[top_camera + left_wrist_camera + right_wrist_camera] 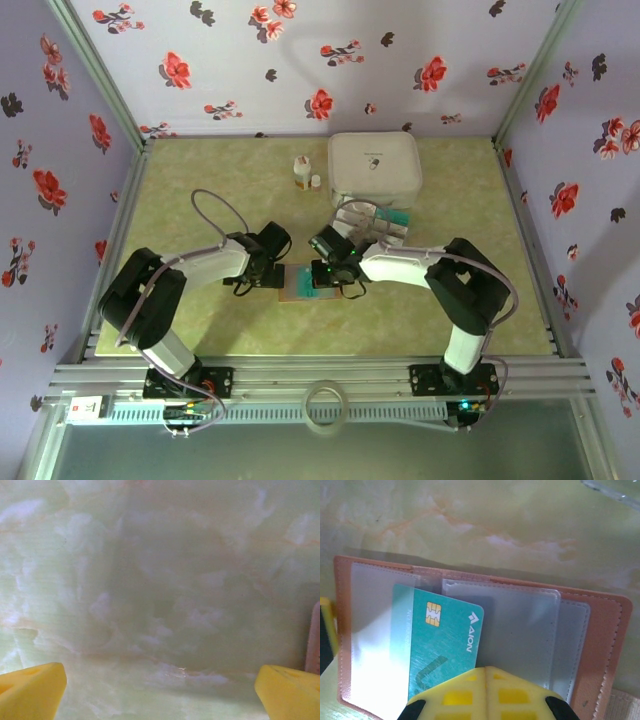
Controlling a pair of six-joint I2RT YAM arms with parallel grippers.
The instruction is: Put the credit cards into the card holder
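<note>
The right gripper (pixel 487 677) is clenched, its yellow fingertips pressed together over the near edge of a teal card (pixel 445 640). The card bears a gold chip and the print "AION". It lies tilted on the open card holder (pixel 612 635), with its far left part slipped beneath the holder's left-hand clear sleeve and the rest exposed over the middle fold. The card holder lies flat and spread open on the table (pixel 160 580), brown rim outward and transparent pockets facing up.

The left gripper (pixel 160 692) is released, its two yellow fingertips (pixel 30 690) standing wide apart with only bare marbled-green table between them. A pinkish-brown strip at the right edge of the left wrist view is probably the card holder's border, just beside the right-hand fingertip.

In the top view the card holder (pixel 303 284) sits between the two grippers, the left gripper (pixel 275 270) at its left side and the right gripper (pixel 324 272) over its right part. The other credit cards (pixel 380 220), white and teal, lie in a loose heap beyond the card holder and to its right. A white box (pixel 375 165) stands farther beyond that heap, and two small white bottles (pixel 302 172) stand beyond the card holder, just left of the box.
</note>
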